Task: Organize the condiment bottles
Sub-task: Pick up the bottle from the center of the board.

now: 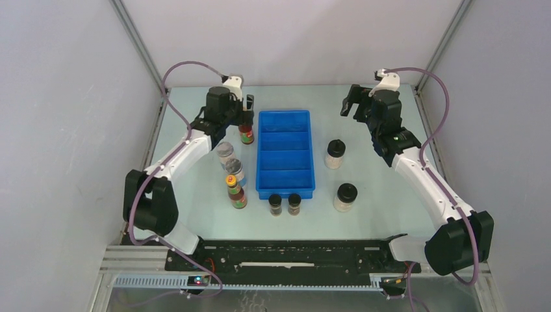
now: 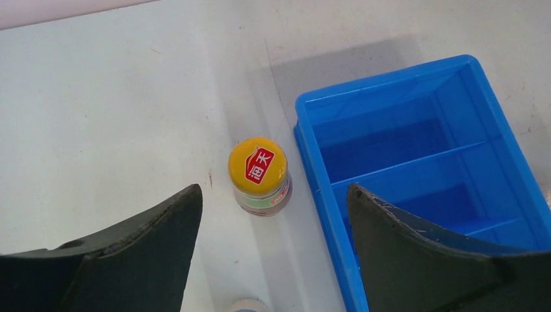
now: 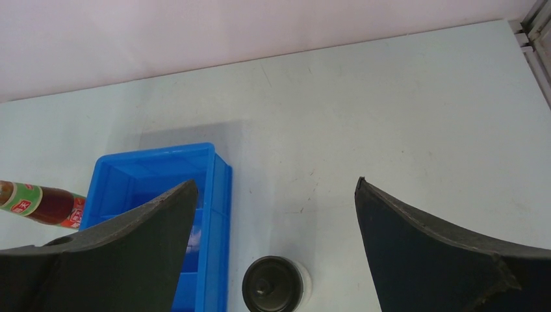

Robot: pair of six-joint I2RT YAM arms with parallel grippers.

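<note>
The left end effector (image 2: 273,190) hangs with its two dark fingers spread wide, gripping nothing. Just under it a red sauce bottle with a yellow cap (image 2: 258,168) stands upright on the pale desk (image 1: 380,208), and neither finger touches it. The bottle stands just beside the left wall of the blue compartmented plastic tray (image 1: 286,190), toward the tray's far end.

Coming nearer along that left side, a clear grey-lidded jar (image 1: 225,152), a second grey-lidded jar (image 1: 235,170) and a second yellow-capped red bottle (image 1: 236,191) stand in a loose line. Two tiny dark black-capped jars (image 1: 275,205) (image 1: 294,204) stand side by side just in front of the tray's near end.

The right end effector (image 3: 275,182) is also wide open and holds nothing, raised over the far right of the desk. A pale black-lidded jar (image 1: 335,154) stands right of the tray, and another pale black-lidded jar (image 1: 345,197) stands nearer, off the tray's near right corner.
</note>
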